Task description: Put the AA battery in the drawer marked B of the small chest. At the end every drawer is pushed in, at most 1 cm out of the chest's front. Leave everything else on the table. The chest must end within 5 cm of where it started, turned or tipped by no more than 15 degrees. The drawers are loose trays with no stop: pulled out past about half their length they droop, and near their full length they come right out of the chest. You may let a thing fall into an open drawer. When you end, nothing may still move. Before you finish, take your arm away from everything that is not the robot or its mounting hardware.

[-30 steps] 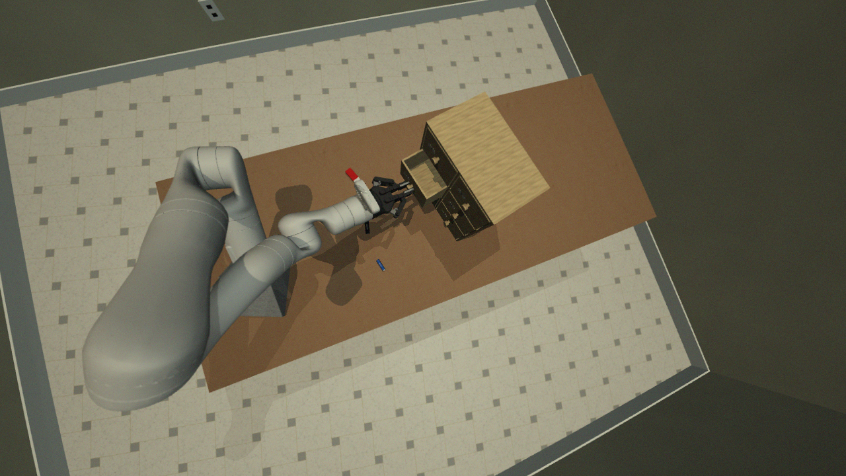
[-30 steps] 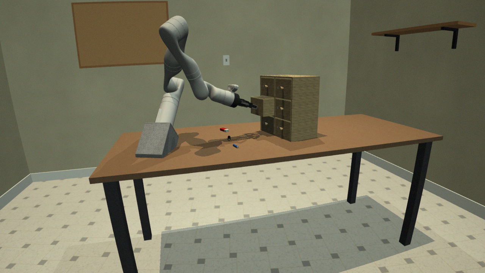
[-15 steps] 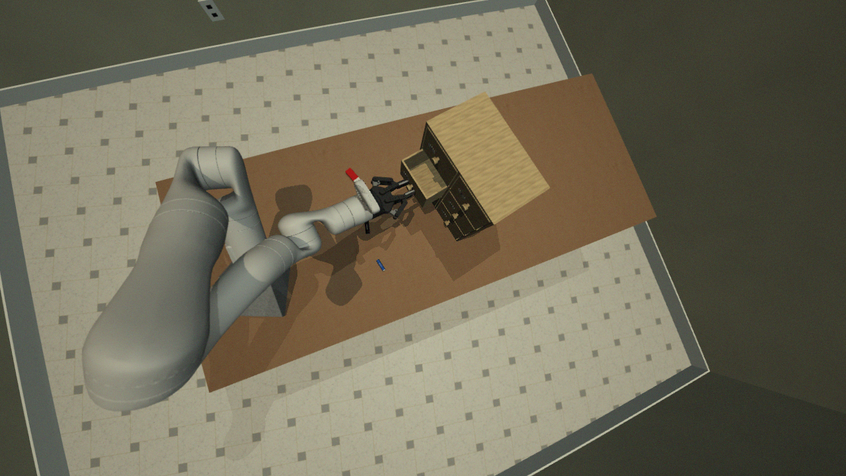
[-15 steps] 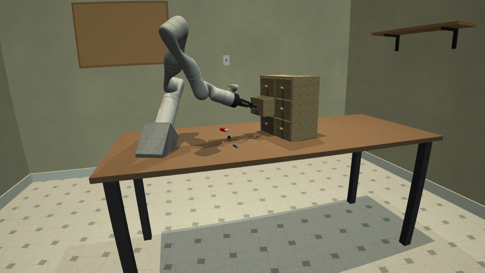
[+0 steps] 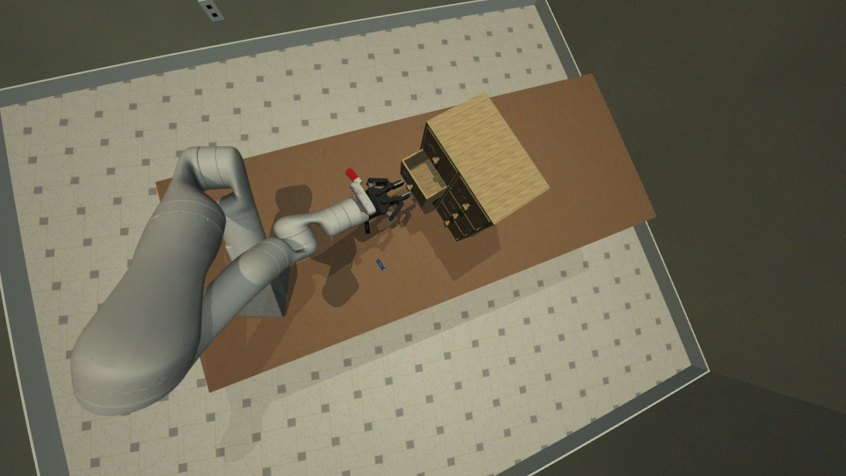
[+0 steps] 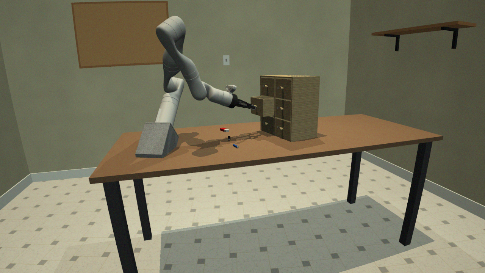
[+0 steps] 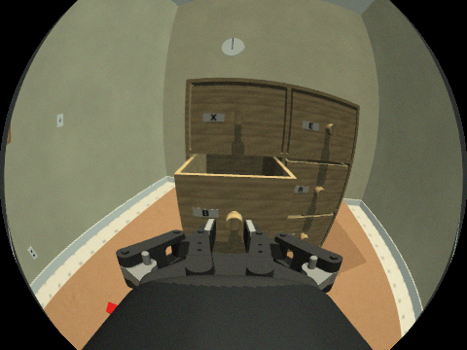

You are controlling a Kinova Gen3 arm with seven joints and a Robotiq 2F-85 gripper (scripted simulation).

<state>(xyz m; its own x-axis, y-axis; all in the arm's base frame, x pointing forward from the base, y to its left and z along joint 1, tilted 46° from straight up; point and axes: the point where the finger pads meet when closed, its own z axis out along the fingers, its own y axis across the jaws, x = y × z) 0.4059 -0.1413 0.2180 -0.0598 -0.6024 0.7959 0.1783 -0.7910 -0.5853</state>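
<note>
Sitting loosely open, the claw (image 5: 403, 189) (image 6: 253, 107) (image 7: 230, 227) has its tips on both sides of the knob (image 7: 233, 220) on drawer B (image 5: 427, 180) (image 6: 262, 105) (image 7: 233, 194), gripping nothing. The drawer sticks out ahead of the claw. The blue battery (image 5: 380, 265) (image 6: 235, 146) lies below the claw, off to one side, on the tabletop (image 5: 550, 147) (image 6: 366, 130) (image 7: 136, 233).

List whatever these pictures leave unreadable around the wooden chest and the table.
- Bottom-right drawer's label: barely an edge shows in the wrist view, behind the black gripper.
- Bottom-left drawer's label: wrist view, behind open drawer B and the gripper.
- Print on the blue cylindrical battery: too small in top and exterior views.
</note>
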